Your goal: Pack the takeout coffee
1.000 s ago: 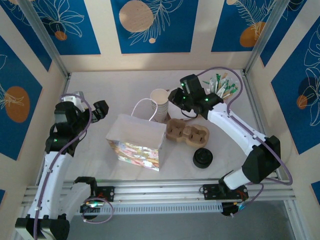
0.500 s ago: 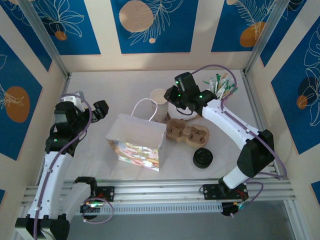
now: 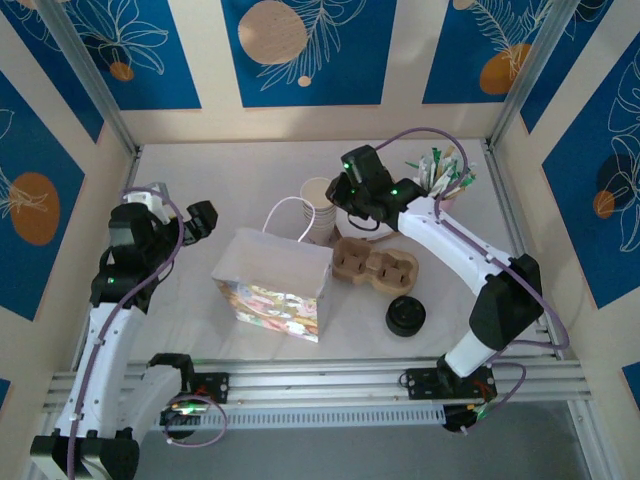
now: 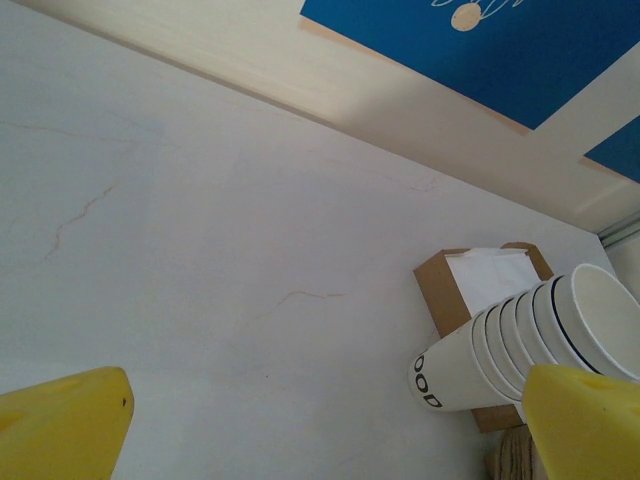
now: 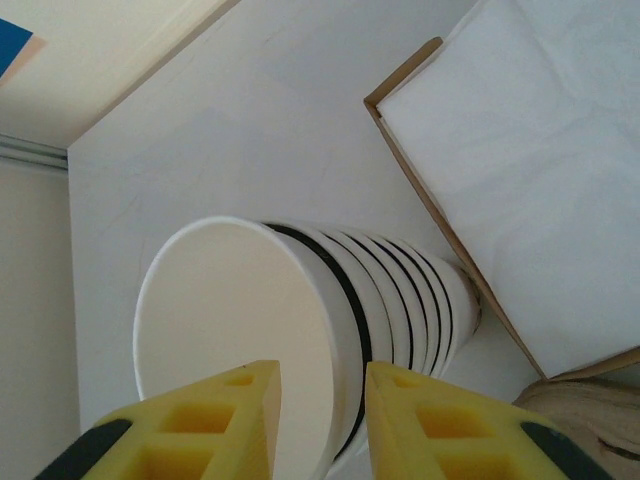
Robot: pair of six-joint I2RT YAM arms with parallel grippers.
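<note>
Hmm, my right gripper point(image 5: 322, 380) is nearly closed at the cup stack point(image 5: 400, 300) rim, can't tell if pinching; left gripper point(image 4: 325, 395) gapes wide. Takeout coffee point(image 3: 405, 317) sits just beside the carrier point(image 3: 375, 267), well apart from me. Risk: I snag the stack and topple it.

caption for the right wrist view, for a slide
Right gripper straddling the top rim of the paper cup stack

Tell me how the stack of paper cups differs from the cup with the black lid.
The stack of paper cups is several cream cups nested together; the black-lidded cup is single. The stack's top cup is open; the black-lidded cup is closed. The stack stands beyond the paper bag; the black-lidded cup stands nearer the arms, in front of the cardboard carrier. Both stand upright on the table, outside the carrier.
</note>
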